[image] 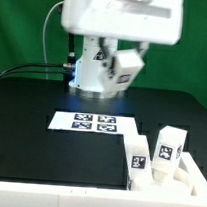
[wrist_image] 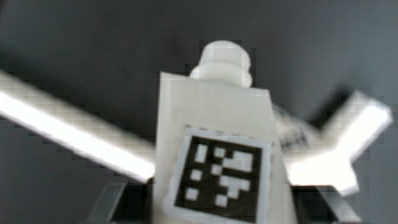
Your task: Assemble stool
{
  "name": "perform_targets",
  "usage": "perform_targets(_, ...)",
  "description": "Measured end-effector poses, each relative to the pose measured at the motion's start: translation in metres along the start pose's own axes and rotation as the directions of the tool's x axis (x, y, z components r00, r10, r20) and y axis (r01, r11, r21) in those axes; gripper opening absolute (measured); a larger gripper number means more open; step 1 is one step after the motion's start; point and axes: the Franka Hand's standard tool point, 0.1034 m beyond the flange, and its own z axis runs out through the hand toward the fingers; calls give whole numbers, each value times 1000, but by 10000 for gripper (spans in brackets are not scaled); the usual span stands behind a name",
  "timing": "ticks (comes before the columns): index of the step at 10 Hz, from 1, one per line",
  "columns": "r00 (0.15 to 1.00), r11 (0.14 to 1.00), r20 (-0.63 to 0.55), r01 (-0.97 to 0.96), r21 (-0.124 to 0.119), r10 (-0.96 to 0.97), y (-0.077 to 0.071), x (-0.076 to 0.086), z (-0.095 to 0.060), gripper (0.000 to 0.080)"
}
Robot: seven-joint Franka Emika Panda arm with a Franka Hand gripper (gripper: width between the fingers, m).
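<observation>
The gripper [wrist_image: 217, 203] is closed narrowly on one leg [wrist_image: 217, 130] of the stool. In the wrist view the leg stands straight out from between the jaws. Its tag [wrist_image: 221, 172] faces the camera and its round peg [wrist_image: 222, 60] is at the free end, pointing away from the hand. In the exterior view the gripper [image: 119, 58] hangs high above the far middle of the table [image: 35, 127], with the leg [image: 126, 65] tilted in its grasp and well clear of everything below.

Two more legs [image: 153, 160] stand close together at the near edge on the exterior view's right, upright with their tags showing. The marker board [image: 95, 122] lies flat in the middle of the table, below the hand and nearer than it. The seat cannot be made out in either view. The blurred pale bars behind the leg in the wrist view are too smeared to name.

The step in hand looks like carrying a picked-up leg toward where it will be fitted. The next move probably calls for turning the leg so the peg lines up with its socket in the seat. It should then be lowered squarely and kept from slipping in the grip.
</observation>
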Motion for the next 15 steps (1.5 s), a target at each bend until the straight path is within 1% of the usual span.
perform_targets(1,996,1000,-82,-29,-11,28,1,14,-4,321)
perform_targets(2,994,999,-103,-32,-24,29,4,16,-6,321)
perform_targets(3,987,998,-163,-23,-60,13,12,18,-7,321)
perform_targets(4,981,996,-196,-24,-87,6,17,13,-6,321)
perform_targets(5,969,991,-246,-18,-131,-15,26,10,-7,321)
perform_targets(6,964,989,-264,-63,-133,26,22,12,-3,321)
perform_targets(7,957,987,-288,-80,-143,36,4,26,9,321)
perform_targets(8,947,980,-321,-49,-191,-15,-12,44,24,321)
perform_targets(9,946,975,-317,-11,-220,-61,-26,52,40,321)
perform_targets(10,948,971,-304,21,-239,-95,-39,60,49,321)
perform_targets(11,944,962,-304,44,-268,-128,-40,60,48,321)
perform_targets(13,946,962,-299,38,-269,-121,-38,58,49,321)
perform_targets(14,944,961,-305,39,-275,-126,-38,58,50,321)
perform_targets(15,940,957,-311,44,-288,-136,-39,58,56,321)
